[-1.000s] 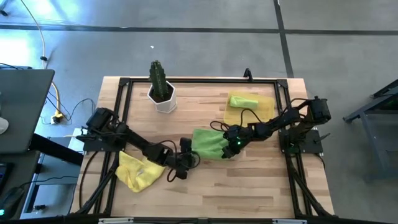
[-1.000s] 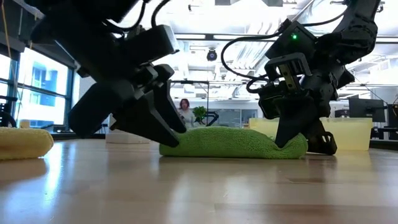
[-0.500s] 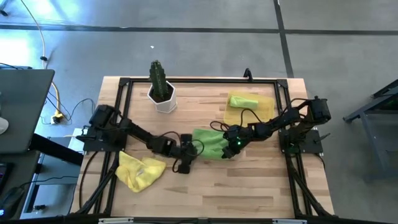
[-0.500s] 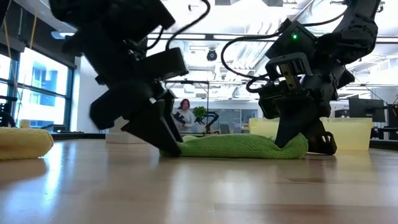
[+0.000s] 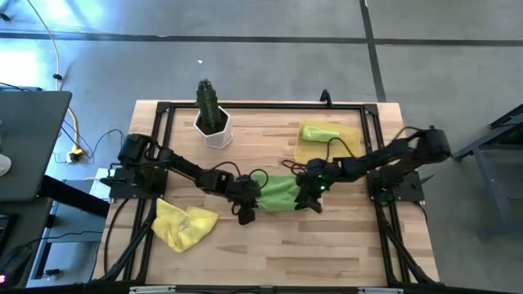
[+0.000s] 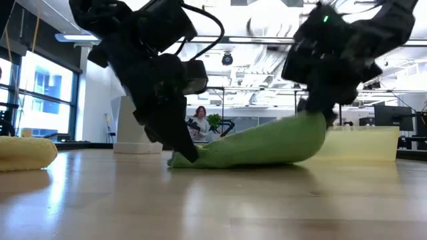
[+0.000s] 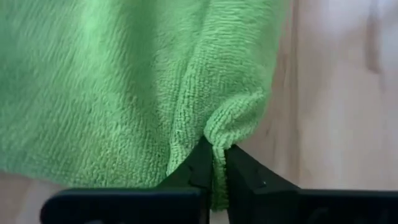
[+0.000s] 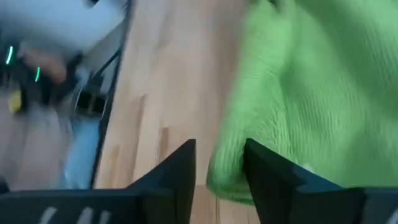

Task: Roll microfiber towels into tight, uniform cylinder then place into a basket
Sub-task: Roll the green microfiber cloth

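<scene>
While left gripper (image 7: 214, 163) pinches green towel (image 5: 279, 193), right gripper (image 8: 219, 163) seemingly parted

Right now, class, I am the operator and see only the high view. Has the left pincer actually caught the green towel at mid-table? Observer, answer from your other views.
Observer: Yes. In the left wrist view the left pincer is shut on a pinched fold at the edge of the green towel.
Operator: And the right pincer?
Observer: Its wrist view shows the right pincer with its fingers apart and the towel's edge lying between them.
Operator: Is the towel lying flat?
Observer: No. The low view shows the end at the right pincer raised off the table, while the other end is down on the wood.
</scene>
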